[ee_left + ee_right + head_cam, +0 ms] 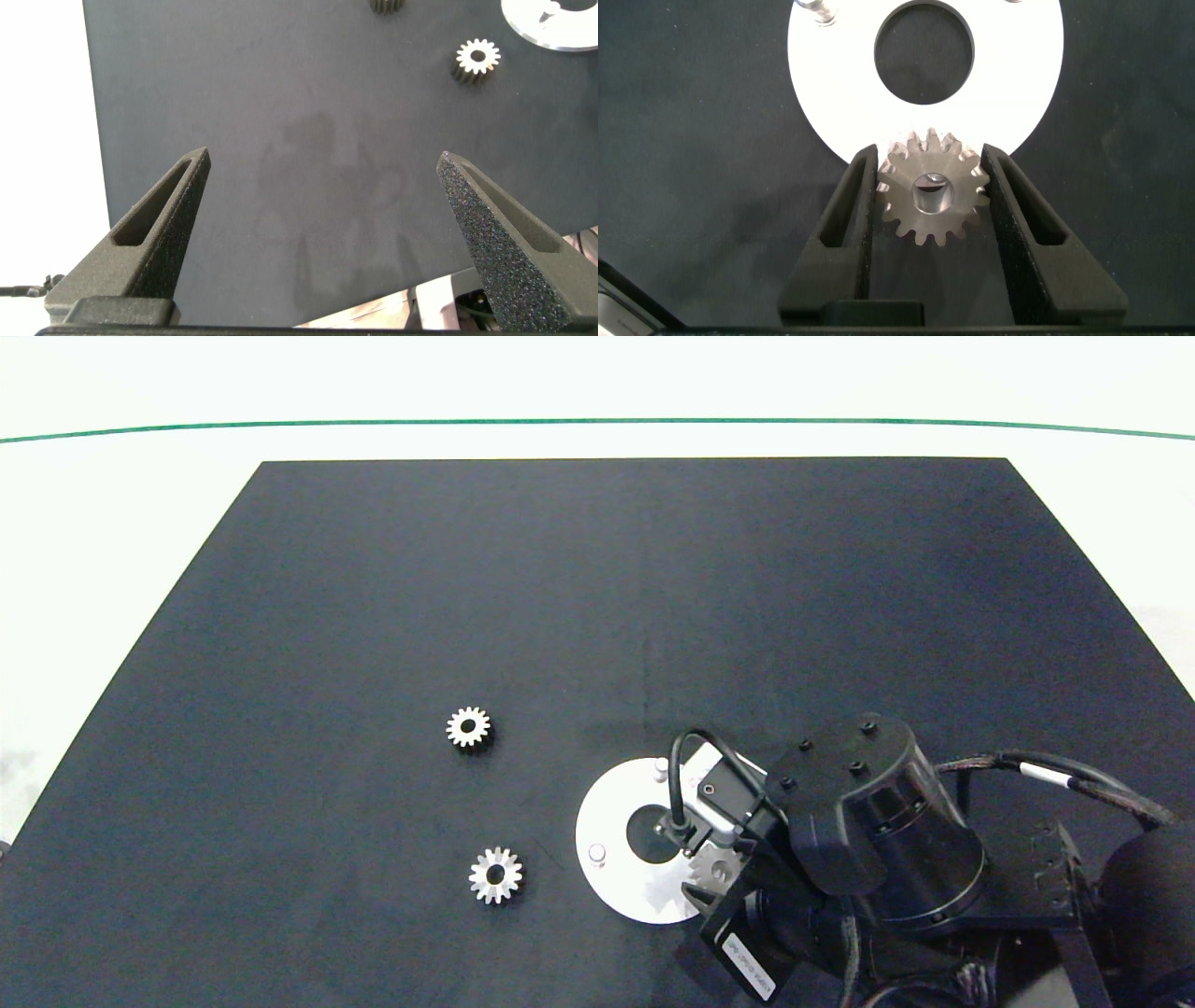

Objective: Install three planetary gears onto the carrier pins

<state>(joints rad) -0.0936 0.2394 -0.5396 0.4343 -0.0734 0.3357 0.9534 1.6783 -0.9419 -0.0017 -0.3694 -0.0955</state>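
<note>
Three small silvery metal spur gears in play: one (pixel 931 199) pinched flat between the right gripper (pixel 931 210)'s grey fingers, at the near right edge of the flat white carrier disc (pixel 607 821), seemingly over a pin; two more loose on the matte black mat (pixel 373 616), one far left (pixel 468 726), one near left (pixel 496 875). Likely light, rigid, slick on the faces, best gripped across opposite teeth. Two short whitish pegs (pixel 597 851) bare. Left gripper (pixel 327 243) spread wide, idle above the mat's left part.
</note>
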